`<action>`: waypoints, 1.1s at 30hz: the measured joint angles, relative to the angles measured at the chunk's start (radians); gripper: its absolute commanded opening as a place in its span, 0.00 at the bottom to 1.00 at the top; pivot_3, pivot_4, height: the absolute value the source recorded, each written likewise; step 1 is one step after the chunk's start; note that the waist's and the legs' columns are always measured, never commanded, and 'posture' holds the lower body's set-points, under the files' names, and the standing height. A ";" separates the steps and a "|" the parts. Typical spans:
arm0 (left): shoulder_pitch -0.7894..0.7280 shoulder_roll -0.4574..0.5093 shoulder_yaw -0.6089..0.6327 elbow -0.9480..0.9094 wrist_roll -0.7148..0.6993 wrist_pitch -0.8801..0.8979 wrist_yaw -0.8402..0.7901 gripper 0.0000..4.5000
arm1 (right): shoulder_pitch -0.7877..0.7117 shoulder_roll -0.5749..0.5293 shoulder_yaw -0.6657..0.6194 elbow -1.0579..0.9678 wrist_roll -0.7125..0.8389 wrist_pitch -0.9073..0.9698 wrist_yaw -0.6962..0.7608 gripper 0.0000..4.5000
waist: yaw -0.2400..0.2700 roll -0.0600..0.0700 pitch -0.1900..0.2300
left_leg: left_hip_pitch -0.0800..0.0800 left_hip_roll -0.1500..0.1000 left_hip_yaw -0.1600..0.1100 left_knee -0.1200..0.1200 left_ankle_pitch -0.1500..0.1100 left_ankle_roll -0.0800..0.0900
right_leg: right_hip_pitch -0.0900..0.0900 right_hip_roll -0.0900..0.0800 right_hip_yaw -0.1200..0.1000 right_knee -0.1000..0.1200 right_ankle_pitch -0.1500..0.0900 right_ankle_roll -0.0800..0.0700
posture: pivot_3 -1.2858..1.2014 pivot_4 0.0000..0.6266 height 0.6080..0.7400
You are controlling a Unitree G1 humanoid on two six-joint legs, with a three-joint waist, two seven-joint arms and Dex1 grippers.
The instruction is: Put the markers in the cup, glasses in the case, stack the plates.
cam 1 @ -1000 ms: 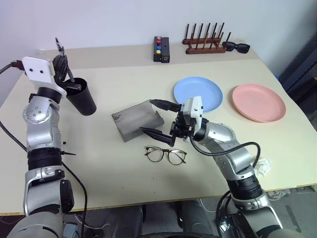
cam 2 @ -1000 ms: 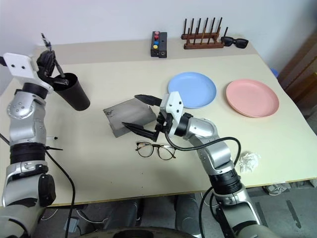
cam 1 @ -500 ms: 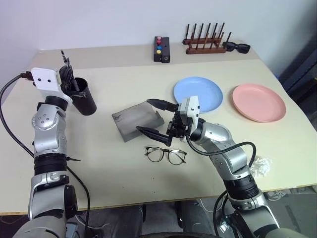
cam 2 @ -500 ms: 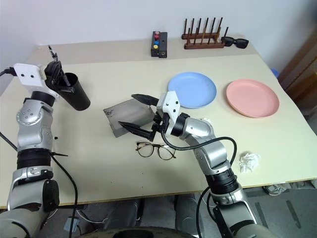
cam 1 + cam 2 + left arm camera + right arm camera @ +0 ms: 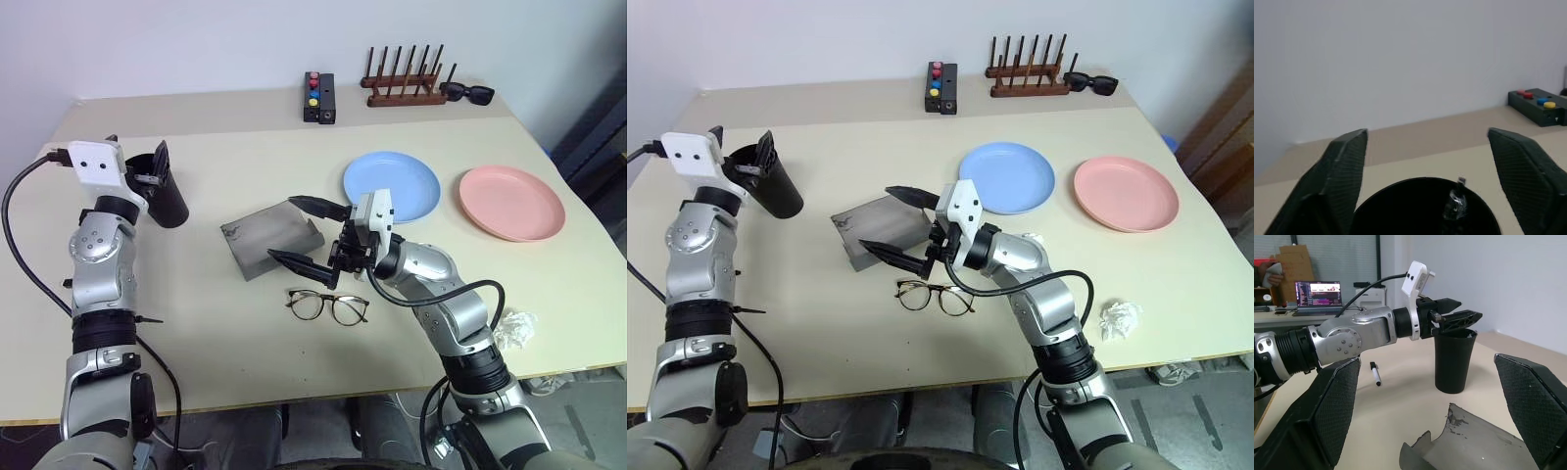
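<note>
Cup [image 5: 168,199] upright left of the case [image 5: 271,238], rim up; something slim stands inside it [image 5: 1453,205], unclear what. Left gripper [image 5: 147,168] at the rim, jaws spread wide, holding nothing. A marker [image 5: 1375,373] lies flat in front of the cup. Case lies diagonally; glasses [image 5: 327,306] just in front, lenses side by side. Right gripper [image 5: 304,232] over the case's near edge, jaws fully apart, empty. 2 plates, blue [image 5: 391,186] and pink [image 5: 511,203], lie right of the case, apart.

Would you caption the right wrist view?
Left gripper open above the cup; a marker lies on the table.
</note>
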 measured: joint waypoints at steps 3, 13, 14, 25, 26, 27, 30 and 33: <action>0.001 -0.006 0.001 -0.007 -0.009 0.004 0.000 0.82 | 0.000 0.000 0.000 0.000 0.000 0.000 0.001 1.00 | 0.000 0.000 0.000 | 0.000 0.000 0.000 0.000 0.000 0.000 | 0.000 0.000 0.000 0.000 0.000 0.000 | 0.52 0.24 0.94; 0.128 0.254 0.023 -0.231 -0.215 0.196 -0.341 0.99 | -0.006 -0.003 0.002 0.011 -0.001 -0.003 0.003 1.00 | -0.031 0.000 0.000 | 0.000 0.001 0.001 -0.003 0.000 0.000 | -0.003 0.001 0.001 0.001 0.000 -0.001 | 0.52 0.24 0.94; 0.163 0.314 0.031 -0.253 -0.242 0.235 -0.412 0.99 | -0.006 -0.006 -0.001 0.012 -0.001 -0.004 0.003 1.00 | -0.033 0.001 0.001 | 0.000 0.001 0.001 -0.003 0.000 0.000 | -0.003 0.001 0.001 0.001 0.000 -0.001 | 0.52 0.24 0.94; 0.377 0.755 -0.068 -0.069 -0.077 0.270 -0.839 0.99 | -0.008 -0.011 -0.002 0.033 -0.001 -0.007 0.024 1.00 | -0.026 0.002 0.002 | 0.000 0.003 0.002 -0.004 0.000 0.000 | -0.003 0.003 0.001 0.001 -0.003 -0.005 | 0.52 0.24 0.94; 0.371 0.769 -0.107 -0.022 -0.035 0.237 -0.860 0.99 | -0.009 -0.010 -0.002 0.037 -0.001 -0.008 0.028 1.00 | -0.027 0.002 0.002 | 0.000 0.004 0.002 -0.004 0.000 0.000 | -0.004 0.003 0.001 0.001 -0.003 -0.005 | 0.52 0.24 0.94; 0.359 0.773 -0.145 0.021 0.000 0.214 -0.878 0.99 | -0.010 -0.010 -0.002 0.041 -0.001 -0.009 0.030 1.00 | -0.027 0.002 0.002 | 0.000 0.004 0.002 -0.005 0.000 0.000 | -0.004 0.003 0.001 0.001 -0.003 -0.005 | 0.52 0.24 0.94; 0.280 0.772 -0.258 0.140 0.090 0.149 -0.932 0.99 | -0.013 -0.007 -0.001 0.051 -0.002 -0.010 0.031 1.00 | -0.024 0.000 0.001 | -0.001 0.005 0.001 -0.005 0.000 0.000 | -0.005 0.004 0.001 0.001 -0.001 -0.002 | 0.52 0.24 0.94; 0.219 0.772 -0.328 0.221 0.161 0.079 -0.970 0.99 | -0.013 -0.002 0.002 0.051 -0.002 -0.011 0.031 1.00 | -0.026 0.000 0.001 | -0.001 0.005 0.002 -0.004 0.000 0.000 | -0.005 0.004 0.001 0.002 -0.001 -0.002 | 0.52 0.24 0.94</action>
